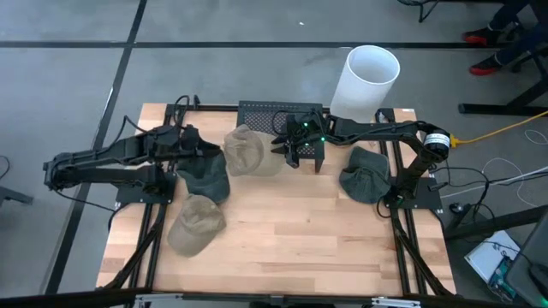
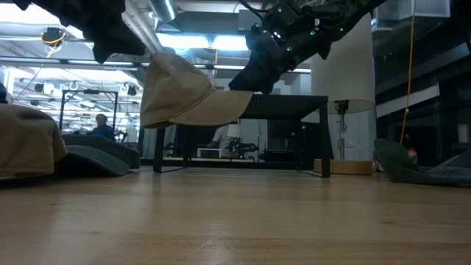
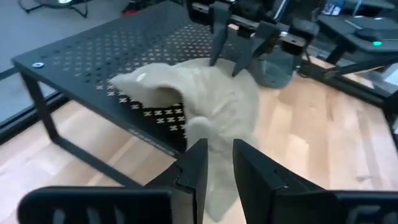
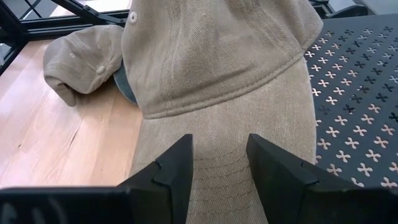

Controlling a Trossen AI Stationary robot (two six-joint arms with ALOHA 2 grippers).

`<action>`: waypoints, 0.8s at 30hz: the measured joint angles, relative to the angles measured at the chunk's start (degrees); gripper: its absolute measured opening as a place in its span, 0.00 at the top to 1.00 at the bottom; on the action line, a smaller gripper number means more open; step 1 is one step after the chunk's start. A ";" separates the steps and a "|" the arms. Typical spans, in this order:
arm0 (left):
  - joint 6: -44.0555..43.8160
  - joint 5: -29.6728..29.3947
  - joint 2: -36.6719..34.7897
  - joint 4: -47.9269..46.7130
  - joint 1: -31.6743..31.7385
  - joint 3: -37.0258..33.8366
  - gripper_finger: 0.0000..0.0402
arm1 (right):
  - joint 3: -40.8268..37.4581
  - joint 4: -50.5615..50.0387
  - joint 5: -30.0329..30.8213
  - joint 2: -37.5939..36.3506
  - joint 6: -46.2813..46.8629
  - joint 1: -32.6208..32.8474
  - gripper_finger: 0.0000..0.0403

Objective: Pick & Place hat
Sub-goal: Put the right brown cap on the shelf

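Note:
A tan hat [image 1: 247, 152] hangs above the table at the left front corner of a black perforated stand [image 1: 274, 113], between my two grippers. In the low view its crown [image 2: 173, 81] is on the left and its brim [image 2: 228, 103] points right toward the stand. My left gripper [image 3: 219, 149] is at the hat's crown end. My right gripper [image 4: 219, 140] comes in over the stand, with the brim between its fingers. My left gripper comes from the table's left, slanting slightly down. Whether it has any of the crown's rear cloth between its two fingers, one layer or several, I cannot tell. The crown stands up above the brim. My right gripper holds the brim's front part [image 4: 221, 168] between its two fingers, slanting down from the far right. The brim is wider than the gap and runs on under both fingers. The brim lies about level at the height of the stand's top [image 2: 294, 98].
A dark green hat [image 1: 205, 178] lies under my left gripper, and another tan hat [image 1: 197, 224] lies nearer the front edge. A second dark green hat [image 1: 364, 175] lies at the right by the arm's base. A white cylinder [image 1: 368, 77] stands on the table near its far right corner.

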 joint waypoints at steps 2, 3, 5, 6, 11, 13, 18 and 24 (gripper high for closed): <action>0.06 -0.24 0.89 -1.04 0.96 0.00 0.82 | 0.00 0.16 0.00 0.00 0.26 0.00 0.62; 0.08 -0.25 1.39 -1.76 1.41 -0.01 0.81 | 0.00 0.28 0.00 0.00 0.32 0.00 0.62; 0.16 -0.11 2.81 -2.12 2.31 -0.05 0.78 | -0.02 0.45 -0.02 0.02 0.34 0.00 0.62; 0.18 0.16 3.27 -1.83 2.80 -0.07 0.76 | -0.02 0.49 -0.02 0.02 0.34 0.00 0.62; -0.27 4.04 4.83 -0.71 5.22 -0.04 0.63 | -0.02 0.51 -0.04 0.02 0.28 0.00 0.62; -0.93 6.55 5.19 -0.18 5.77 -0.04 0.58 | -0.02 0.56 -0.03 0.02 0.25 0.02 0.62; -0.60 7.94 6.33 1.61 6.08 -0.04 0.47 | -0.02 0.58 -0.02 0.02 0.08 0.01 0.62; 1.13 8.31 10.64 7.27 6.08 -0.04 0.44 | -0.02 0.60 -0.04 0.02 0.07 0.02 0.62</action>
